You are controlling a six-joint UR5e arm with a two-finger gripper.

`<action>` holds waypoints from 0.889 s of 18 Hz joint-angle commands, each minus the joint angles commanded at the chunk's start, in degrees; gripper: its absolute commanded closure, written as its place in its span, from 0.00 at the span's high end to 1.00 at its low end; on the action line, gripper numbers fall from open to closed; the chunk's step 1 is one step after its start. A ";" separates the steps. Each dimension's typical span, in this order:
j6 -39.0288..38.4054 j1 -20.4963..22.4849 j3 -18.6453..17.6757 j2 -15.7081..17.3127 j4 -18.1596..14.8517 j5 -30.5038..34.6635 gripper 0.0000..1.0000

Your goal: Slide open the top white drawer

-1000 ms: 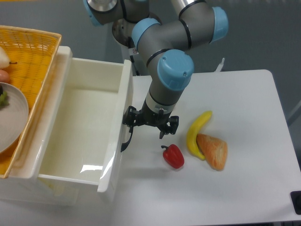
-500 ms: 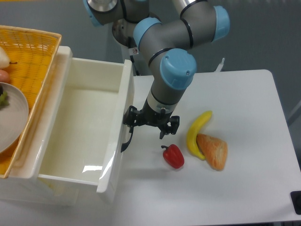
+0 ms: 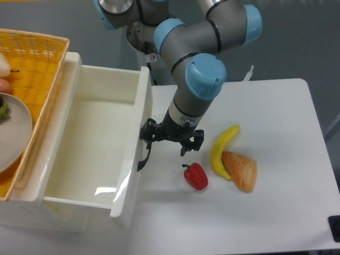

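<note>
Nearest the camera, below the fingers and to their left in the picture, the front panel of the top white drawer [image 3: 129,175] juts out over the table [image 3: 276,212]; the drawer stands pulled well out of the cabinet, its deep tray bare and glossy inside. Just below the fingers and a little to the right lies a red pepper [image 3: 195,176]. Further right of the fingers, a yellow banana [image 3: 222,150] lies beside a piece of bread [image 3: 240,170], the two touching.

The gripper [image 3: 171,142] hangs just beside the drawer front, its fingers [image 3: 147,133] spread apart with nothing between them. The left finger sits right by the black curved handle [image 3: 143,157], which curls down from it along the drawer face; whether finger and handle touch cannot be told.

Beyond the fingers, the grey arm with blue joint caps [image 3: 205,74] rises up and back. Far to the left of the fingers, on top of the cabinet, rests a yellow wicker basket [image 3: 37,64] holding a pale plate [image 3: 13,133].
</note>
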 joint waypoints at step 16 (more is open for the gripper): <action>0.00 1.41 -0.09 0.18 -2.64 -2.73 1.00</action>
